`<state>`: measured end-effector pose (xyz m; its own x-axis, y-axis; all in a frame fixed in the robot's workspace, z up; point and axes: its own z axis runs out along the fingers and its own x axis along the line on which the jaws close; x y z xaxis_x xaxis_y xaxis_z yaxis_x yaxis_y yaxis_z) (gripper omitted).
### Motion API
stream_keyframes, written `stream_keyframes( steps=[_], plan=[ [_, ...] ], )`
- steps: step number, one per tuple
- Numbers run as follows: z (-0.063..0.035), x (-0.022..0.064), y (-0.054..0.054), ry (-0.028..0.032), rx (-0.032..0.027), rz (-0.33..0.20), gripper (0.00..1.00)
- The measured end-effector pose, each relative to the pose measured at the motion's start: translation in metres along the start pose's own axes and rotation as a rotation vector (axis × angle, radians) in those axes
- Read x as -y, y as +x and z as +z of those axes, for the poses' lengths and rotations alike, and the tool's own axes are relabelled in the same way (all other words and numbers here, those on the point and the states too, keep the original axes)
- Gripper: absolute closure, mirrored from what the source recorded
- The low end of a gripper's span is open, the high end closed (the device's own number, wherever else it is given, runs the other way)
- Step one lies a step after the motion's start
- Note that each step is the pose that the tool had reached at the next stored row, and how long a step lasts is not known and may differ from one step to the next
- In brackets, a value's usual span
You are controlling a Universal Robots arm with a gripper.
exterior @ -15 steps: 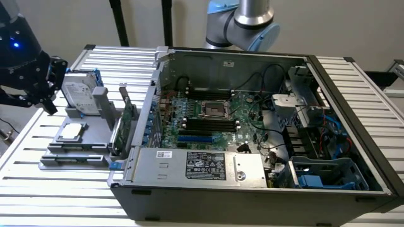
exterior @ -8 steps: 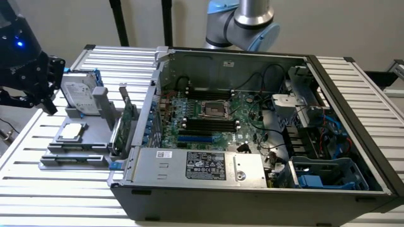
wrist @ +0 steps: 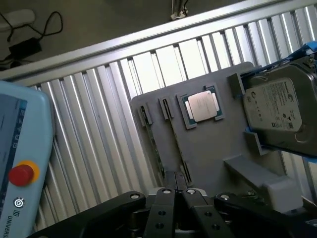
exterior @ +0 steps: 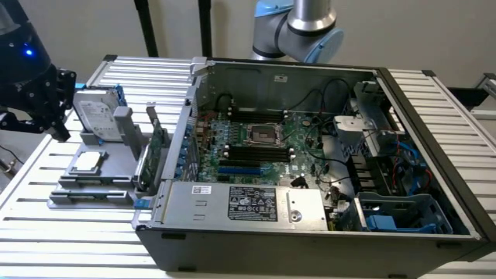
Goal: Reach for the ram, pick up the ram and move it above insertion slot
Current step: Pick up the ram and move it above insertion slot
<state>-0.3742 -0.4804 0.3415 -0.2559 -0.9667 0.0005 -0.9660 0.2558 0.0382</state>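
The ram (wrist: 157, 148) stands on edge in the outer slot of a grey parts holder (wrist: 208, 153), so it appears as a thin greenish strip running away from the CPU's side. In the wrist view my gripper (wrist: 177, 181) hovers above the holder with its black fingers (wrist: 166, 196) pressed together and nothing between them. In the exterior view the gripper (exterior: 58, 132) hangs at the exterior view's left, beside the hard drive and above the holder (exterior: 93, 174). The motherboard's black memory slots (exterior: 256, 154) lie inside the open computer case (exterior: 310, 226).
On the holder sit a silver hard drive (exterior: 97, 113), a CPU (wrist: 203, 106) and a tall green expansion card (exterior: 157, 148) with a metal bracket. A teach pendant with a red button (wrist: 22, 174) lies on the slatted table (wrist: 99, 129). The arm's base (exterior: 298, 29) stands behind the case.
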Motion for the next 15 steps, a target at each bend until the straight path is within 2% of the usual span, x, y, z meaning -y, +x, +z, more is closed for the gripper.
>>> stream_keyframes(
  steps=[8,13,15],
  plan=[
    [0.0006,0.0000,0.0000,0.0010,-0.0054,-0.145,0.89],
    [0.0007,0.0000,0.0000,0.0012,-0.0057,-0.157,0.88],
    [0.0007,0.0000,0.0000,0.0012,-0.0058,-0.157,0.76]
  ],
)
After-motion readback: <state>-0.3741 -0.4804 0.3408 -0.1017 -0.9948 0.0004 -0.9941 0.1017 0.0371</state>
